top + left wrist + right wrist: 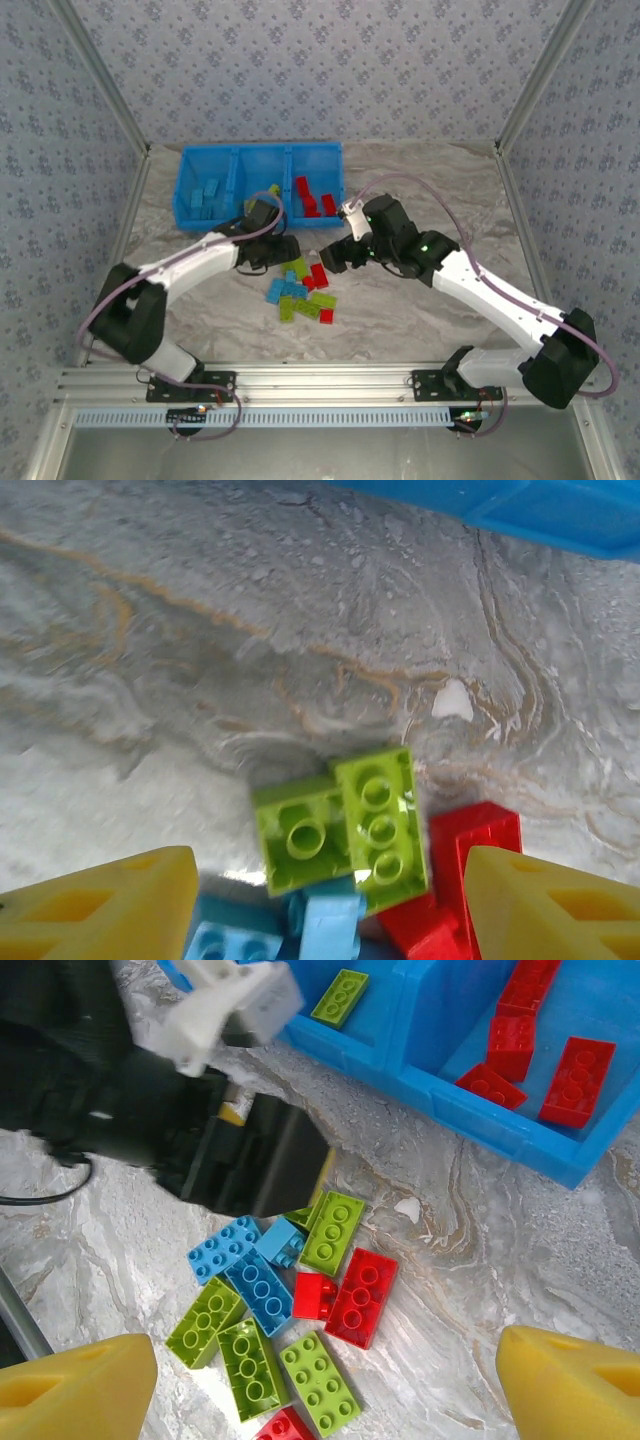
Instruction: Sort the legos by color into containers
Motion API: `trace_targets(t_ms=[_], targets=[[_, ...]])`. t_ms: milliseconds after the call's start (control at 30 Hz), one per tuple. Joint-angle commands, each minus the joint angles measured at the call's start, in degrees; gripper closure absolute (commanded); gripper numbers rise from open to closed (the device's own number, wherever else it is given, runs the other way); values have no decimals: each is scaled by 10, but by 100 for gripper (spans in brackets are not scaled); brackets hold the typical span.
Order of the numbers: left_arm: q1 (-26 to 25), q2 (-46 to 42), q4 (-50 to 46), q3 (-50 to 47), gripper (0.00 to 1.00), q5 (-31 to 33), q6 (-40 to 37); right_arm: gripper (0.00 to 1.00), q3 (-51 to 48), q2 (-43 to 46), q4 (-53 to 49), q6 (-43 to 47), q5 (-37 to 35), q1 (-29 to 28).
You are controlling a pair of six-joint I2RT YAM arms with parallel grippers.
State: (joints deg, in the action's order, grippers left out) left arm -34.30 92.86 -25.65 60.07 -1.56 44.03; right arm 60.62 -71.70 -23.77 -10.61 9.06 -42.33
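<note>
Legos point(300, 290) lie heaped mid-counter, closer to the near edge than the containers point(258, 185), which sit along the far edge. The left claw point(325, 910) hangs wide open and empty over a lime brick point(378, 825); the right claw point(325, 1380) gapes empty too. Best to drop straight down and pinch that brick's long sides, clear of the red neighbour point(470, 845).
</note>
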Motion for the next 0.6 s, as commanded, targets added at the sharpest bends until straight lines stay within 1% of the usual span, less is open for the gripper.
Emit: trace_targets(t_ms=[0, 100, 267, 400, 567], targets=[[-10, 31, -14, 13, 39, -10, 7, 10, 1, -6, 9, -15, 4, -5], [-11, 47, -6, 7, 46, -5, 11, 10, -2, -6, 10, -20, 0, -7], [-10, 59, -8, -8, 50, -3, 8, 10, -5, -7, 9, -21, -3, -7], [-11, 58, -18, -19, 54, 13, 5, 10, -6, -9, 16, -23, 0, -7], [-11, 53, -31, -24, 60, 24, -2, 10, -4, -12, 17, -28, 1, -9]])
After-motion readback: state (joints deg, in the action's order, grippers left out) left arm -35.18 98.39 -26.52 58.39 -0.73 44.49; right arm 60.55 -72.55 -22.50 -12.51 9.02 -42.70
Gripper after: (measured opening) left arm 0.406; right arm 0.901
